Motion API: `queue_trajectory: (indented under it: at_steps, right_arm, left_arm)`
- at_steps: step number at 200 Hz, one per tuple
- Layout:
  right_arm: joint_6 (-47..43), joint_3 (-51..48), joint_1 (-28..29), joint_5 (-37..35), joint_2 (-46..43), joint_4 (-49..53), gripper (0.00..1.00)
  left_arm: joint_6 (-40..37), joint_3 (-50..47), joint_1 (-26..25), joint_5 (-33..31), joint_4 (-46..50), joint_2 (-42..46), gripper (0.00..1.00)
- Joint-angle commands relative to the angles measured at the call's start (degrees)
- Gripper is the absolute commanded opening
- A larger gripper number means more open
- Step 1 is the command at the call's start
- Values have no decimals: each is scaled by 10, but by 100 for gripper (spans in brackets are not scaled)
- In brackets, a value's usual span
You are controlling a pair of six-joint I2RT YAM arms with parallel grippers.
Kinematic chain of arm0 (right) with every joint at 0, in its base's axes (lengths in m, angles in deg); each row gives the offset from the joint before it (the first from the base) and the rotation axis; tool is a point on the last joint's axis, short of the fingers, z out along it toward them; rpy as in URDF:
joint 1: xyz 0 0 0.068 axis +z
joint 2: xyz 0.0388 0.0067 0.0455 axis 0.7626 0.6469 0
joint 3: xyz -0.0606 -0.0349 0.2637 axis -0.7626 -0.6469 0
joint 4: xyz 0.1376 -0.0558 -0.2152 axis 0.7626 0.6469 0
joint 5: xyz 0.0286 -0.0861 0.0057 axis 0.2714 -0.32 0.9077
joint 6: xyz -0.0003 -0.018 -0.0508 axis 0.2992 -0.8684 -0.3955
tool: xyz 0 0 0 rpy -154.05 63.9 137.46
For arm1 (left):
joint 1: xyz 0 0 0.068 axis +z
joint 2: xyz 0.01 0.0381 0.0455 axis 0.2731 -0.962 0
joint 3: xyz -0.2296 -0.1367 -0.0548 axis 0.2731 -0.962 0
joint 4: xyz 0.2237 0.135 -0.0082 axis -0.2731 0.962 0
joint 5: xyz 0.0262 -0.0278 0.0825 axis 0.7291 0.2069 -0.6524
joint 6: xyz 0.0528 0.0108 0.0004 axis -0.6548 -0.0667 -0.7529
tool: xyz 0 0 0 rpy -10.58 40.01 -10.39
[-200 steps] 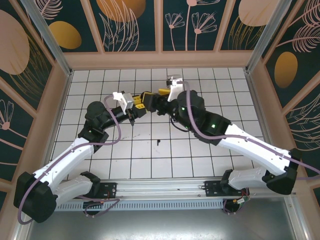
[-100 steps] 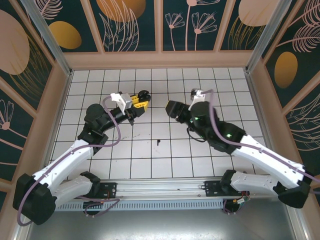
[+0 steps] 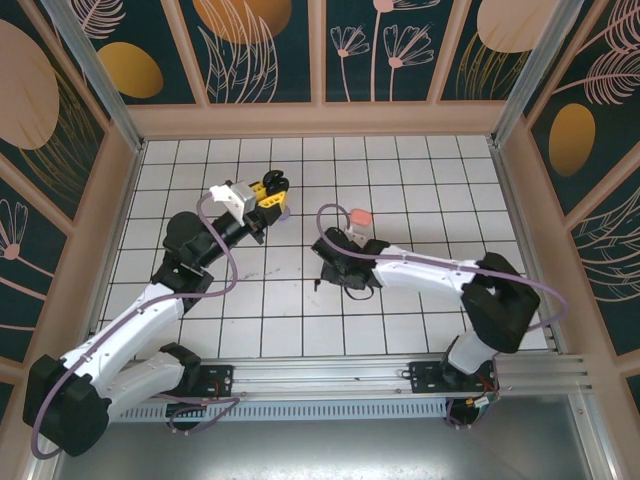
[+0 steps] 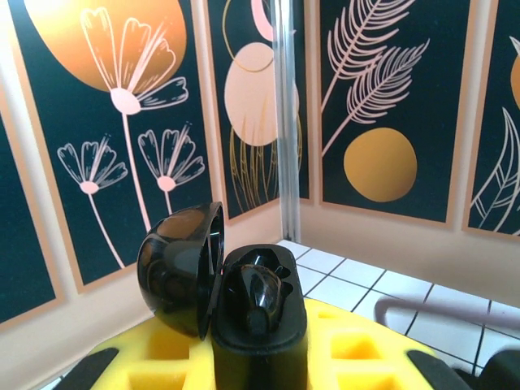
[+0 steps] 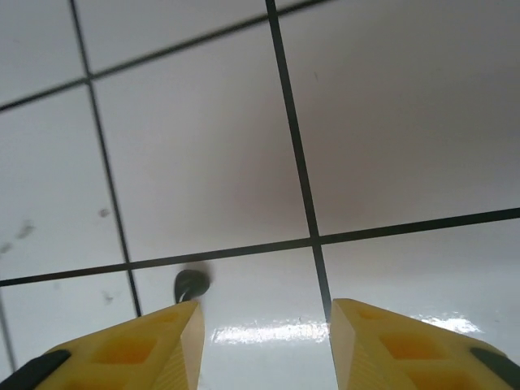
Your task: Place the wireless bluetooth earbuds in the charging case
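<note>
Earbud (image 5: pixel 192 284), blk, lay on bench (image 5: pixel 390 122) at R gripper (image 5: pixel 264 325) tip, jaws apart w/ nothing held, L gripper (image 3: pixel 268 195) clamped open charging case (image 4: pixel 244 301)

Charging case (image 4: pixel 252 309) sits between the fingers of the left gripper (image 3: pixel 270 193), above the table (image 3: pixel 430 190), far and left of centre. One earbud (image 5: pixel 192 284) lies on the table near centre, just beside the right gripper (image 5: pixel 264 325).

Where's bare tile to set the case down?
Bare: far-right tiles between back wall and right arm, and the near centre row. Crowded mid-table: left gripper holding the case, right gripper by a black earbud.
</note>
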Motion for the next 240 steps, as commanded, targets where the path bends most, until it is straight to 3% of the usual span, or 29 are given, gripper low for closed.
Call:
queue_trajectory:
  at_steps: [1,102,240]
  right_arm:
    - [13,40,7,21,25,8,44]
    - [7,119,27,40,143,28,41]
    - [-6,145,30,40,207,38,30]
  left_arm:
    - [-15,-5,-3,-22,-30,16,0]
    - [-18,-13,-3,-34,-48,32,0]
    - [-21,-16,-3,-32,-53,31,0]
